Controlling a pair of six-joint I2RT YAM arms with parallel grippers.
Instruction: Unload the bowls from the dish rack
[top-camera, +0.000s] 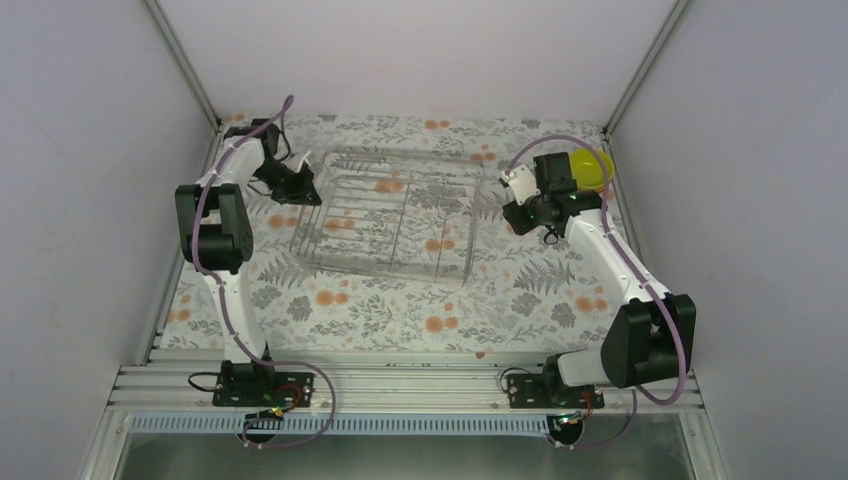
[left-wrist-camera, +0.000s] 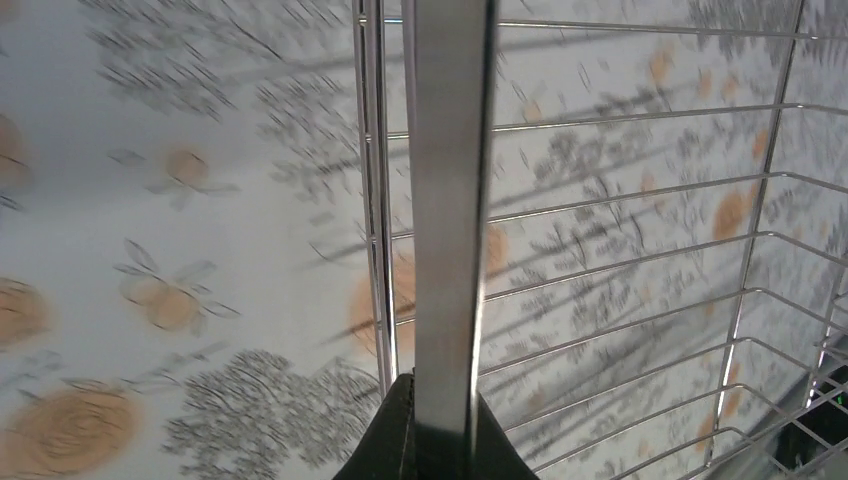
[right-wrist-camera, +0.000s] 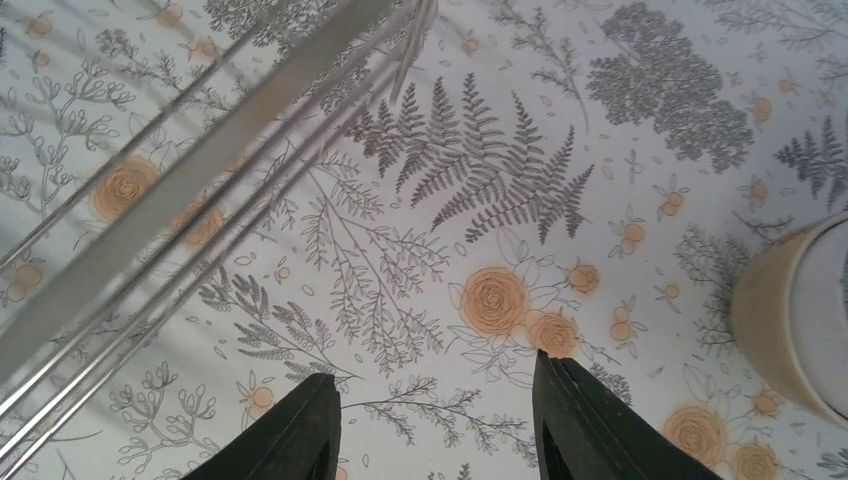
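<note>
The wire dish rack (top-camera: 390, 215) stands mid-table, and I see no bowl among its wires in the top view. A yellow bowl (top-camera: 592, 168) sits on the table at the back right, partly hidden behind my right arm. My left gripper (top-camera: 305, 192) is at the rack's left end. In the left wrist view that left gripper (left-wrist-camera: 445, 425) is shut on the rack's flat metal rim bar (left-wrist-camera: 450, 200). My right gripper (top-camera: 527, 218) hovers just off the rack's right end. In its wrist view the right gripper (right-wrist-camera: 437, 385) is open over bare cloth, with nothing between its fingers.
A floral tablecloth (top-camera: 400, 300) covers the table. A pale cream round vessel (right-wrist-camera: 790, 310) shows at the right edge of the right wrist view, and the rack's edge (right-wrist-camera: 200, 170) crosses its upper left. Enclosure walls and frame posts (top-camera: 180, 60) close in the back and sides.
</note>
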